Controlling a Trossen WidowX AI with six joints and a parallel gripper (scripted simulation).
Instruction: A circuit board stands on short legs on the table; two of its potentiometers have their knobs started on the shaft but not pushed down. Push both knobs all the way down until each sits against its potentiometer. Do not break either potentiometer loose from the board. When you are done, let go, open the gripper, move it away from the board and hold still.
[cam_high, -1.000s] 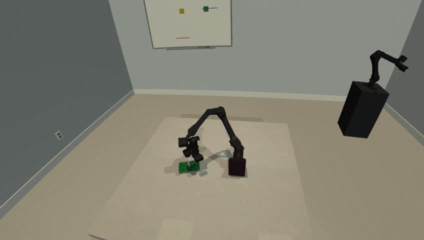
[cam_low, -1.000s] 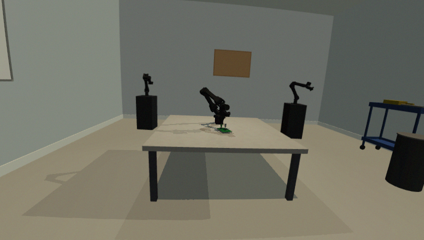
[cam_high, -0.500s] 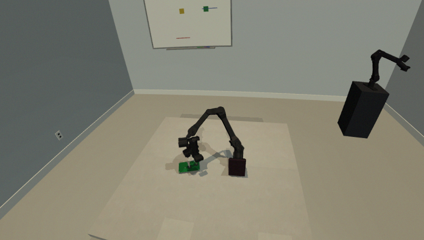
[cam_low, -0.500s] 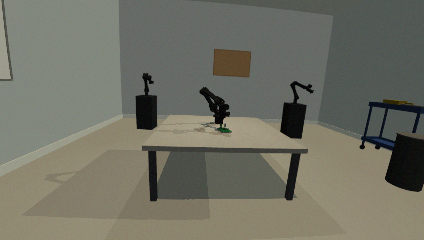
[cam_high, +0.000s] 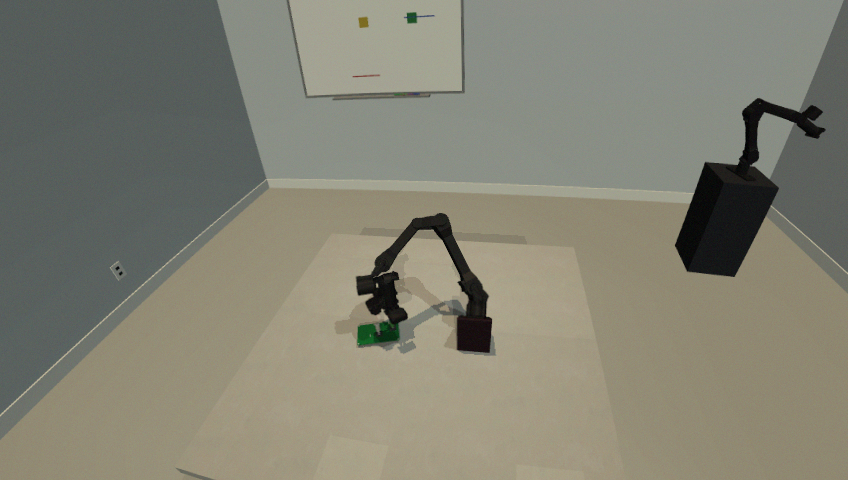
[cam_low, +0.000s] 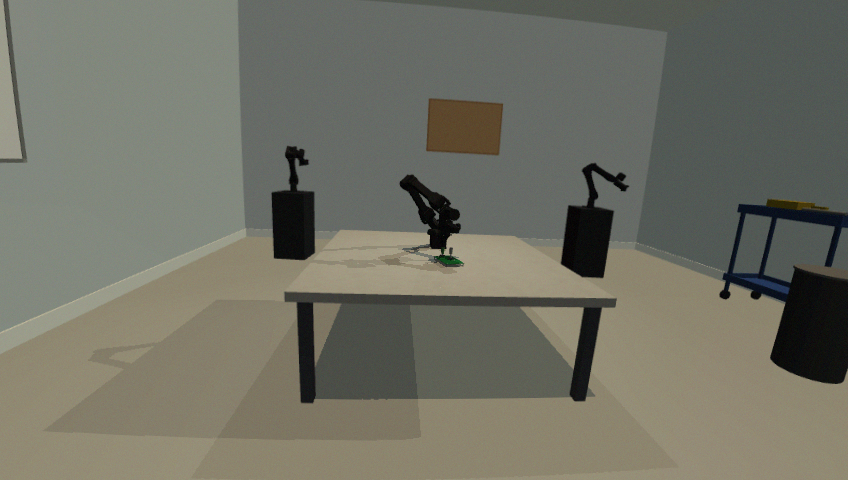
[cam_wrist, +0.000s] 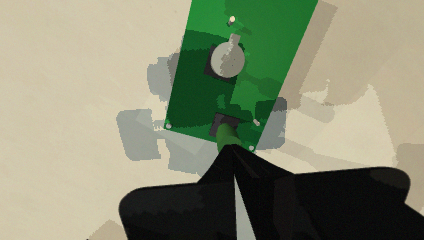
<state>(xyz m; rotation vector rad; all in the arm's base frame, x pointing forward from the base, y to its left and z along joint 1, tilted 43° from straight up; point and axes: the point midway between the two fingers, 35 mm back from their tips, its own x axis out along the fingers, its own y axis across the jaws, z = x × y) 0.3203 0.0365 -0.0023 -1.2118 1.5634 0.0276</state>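
Note:
The green circuit board (cam_high: 365, 336) (cam_low: 454, 261) (cam_wrist: 272, 45) stands low on the table. A round grey knob (cam_wrist: 227, 61) with a small pointer tab is above a dark potentiometer (cam_wrist: 209, 68) near the board's middle; it also shows small in the exterior view (cam_low: 451, 251). A green knob (cam_wrist: 227, 133) is above the other dark potentiometer (cam_wrist: 219, 122), near the board's end. My gripper (cam_wrist: 230, 150) is shut and empty, its tips over the top of the green knob and hiding part of it. Whether they touch it, and the gap under either knob, I cannot tell.
Small pale pins (cam_wrist: 232, 19) (cam_wrist: 256, 122) stand on the board. My arm's dark base (cam_high: 474, 334) is on the table (cam_high: 505, 404) (cam_low: 368, 282), to the right of the board in the top view. Other arms on black pedestals (cam_high: 726, 220) (cam_low: 292, 224) stand away from the table.

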